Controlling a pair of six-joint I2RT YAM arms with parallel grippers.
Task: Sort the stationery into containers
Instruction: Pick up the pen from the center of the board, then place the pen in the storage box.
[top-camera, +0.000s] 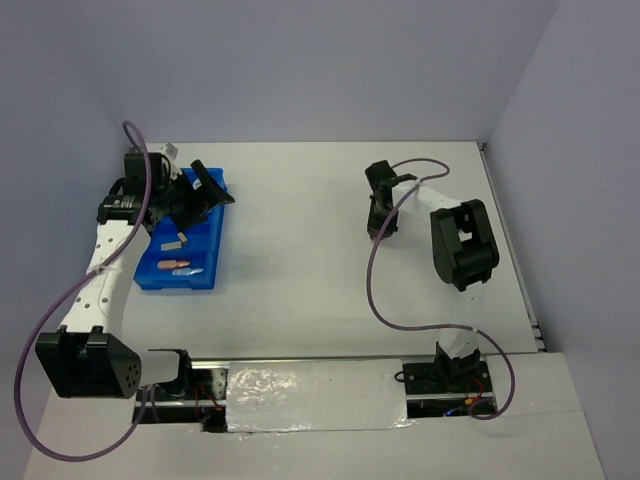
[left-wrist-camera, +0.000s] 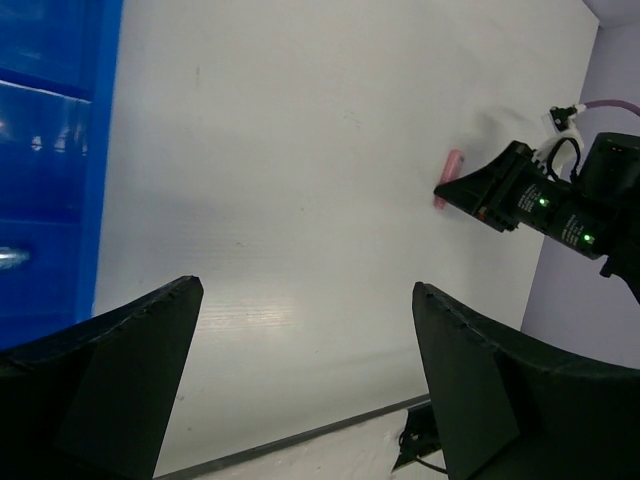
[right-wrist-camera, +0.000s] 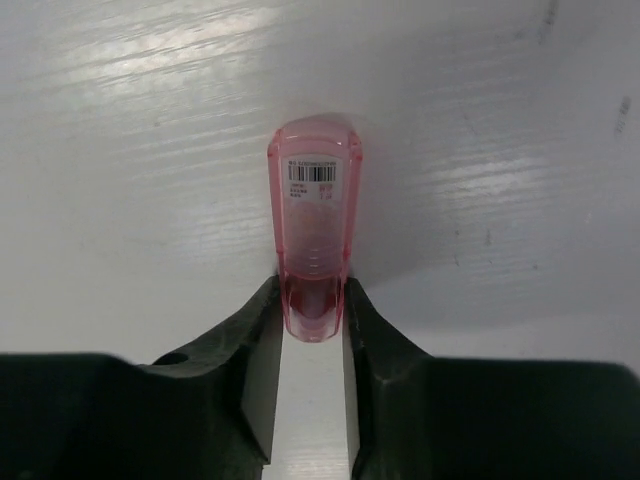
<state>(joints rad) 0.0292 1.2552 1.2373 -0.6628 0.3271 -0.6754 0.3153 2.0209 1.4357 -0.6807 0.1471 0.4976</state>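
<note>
Gripping a rounded, translucent pink capsule (right-wrist-camera: 313, 240), right fingers (right-wrist-camera: 252, 350) clamp; left fingers (left-wrist-camera: 110, 390) apart.

Three capsules (right-wrist-camera: 312, 230), two blocks (top-camera: 172, 243), one tray (top-camera: 207, 252)

My left gripper (left-wrist-camera: 305, 290) hangs wide open by the tabletop's (top-camera: 300, 250) left edge; my right gripper (right-wrist-camera: 312, 295), over the right half, pinches a pink capsule (right-wrist-camera: 312, 200).

I watch my left gripper (top-camera: 207, 190) hang over the far end of a bright blue rectangular plastic tray (top-camera: 175, 286) holding a small orange capsule (top-camera: 172, 265) and a small light-blue capsule (top-camera: 190, 271), my right gripper (top-camera: 379, 228) low over the white table (top-camera: 300, 290), well apart.
</note>
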